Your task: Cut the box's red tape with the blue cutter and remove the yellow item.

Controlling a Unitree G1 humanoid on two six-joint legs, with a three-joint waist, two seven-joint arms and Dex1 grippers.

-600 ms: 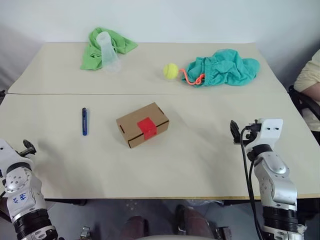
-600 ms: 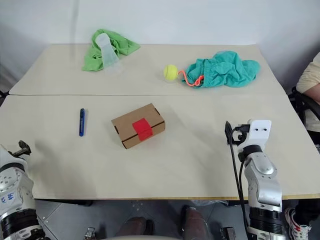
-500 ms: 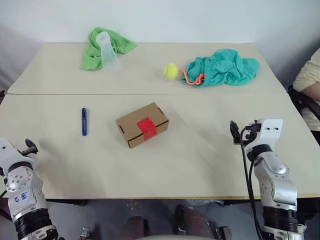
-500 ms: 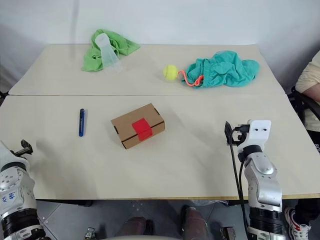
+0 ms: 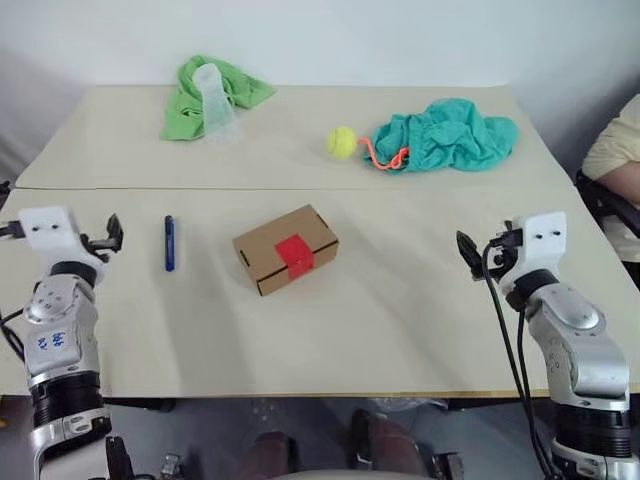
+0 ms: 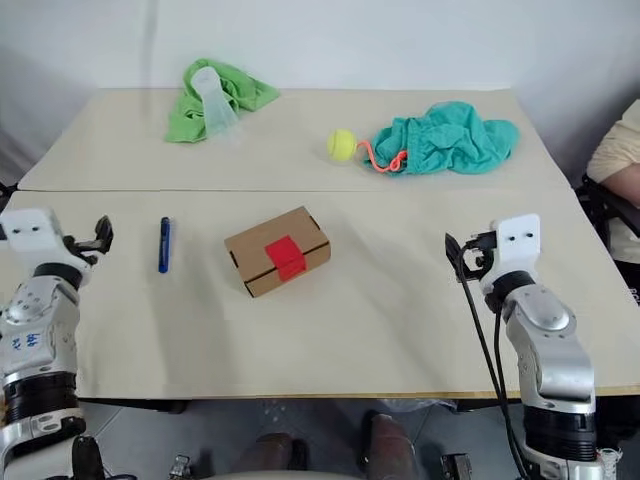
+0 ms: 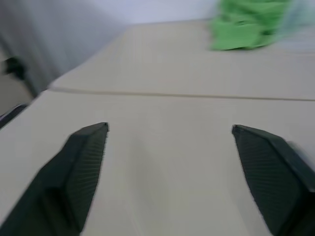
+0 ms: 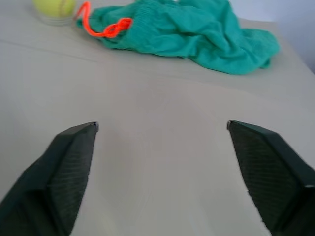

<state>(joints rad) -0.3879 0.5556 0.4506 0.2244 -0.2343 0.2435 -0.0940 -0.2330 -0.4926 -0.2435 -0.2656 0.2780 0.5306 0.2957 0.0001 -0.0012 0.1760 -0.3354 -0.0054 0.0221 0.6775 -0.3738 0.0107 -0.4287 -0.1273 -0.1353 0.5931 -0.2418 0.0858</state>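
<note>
The brown cardboard box (image 5: pixel 285 248) lies closed at the table's middle, with the red tape (image 5: pixel 293 253) across its near top edge. The slim blue cutter (image 5: pixel 169 243) lies flat to the left of the box. My left gripper (image 7: pixel 170 128) hovers open over the table's left side, its inner finger (image 5: pixel 112 232) a short way left of the cutter, touching nothing. Over the right side my right gripper (image 8: pixel 162 125) is open too and empty, with one finger (image 5: pixel 467 246) pointing toward the middle. The yellow item is in plain view.
At the back left a green cloth (image 5: pixel 190 95) lies with a clear plastic cup (image 5: pixel 215 100) on it. At the back right are a tennis ball (image 5: pixel 341 142), an orange cord (image 5: pixel 385 158) and a teal cloth (image 5: pixel 450 132). A person's arm (image 5: pixel 618 150) shows at the right edge.
My left hand has risen from the table's near left corner and now hangs over the table beside the cutter. My right hand has lifted slightly. Box and cutter have not moved.
</note>
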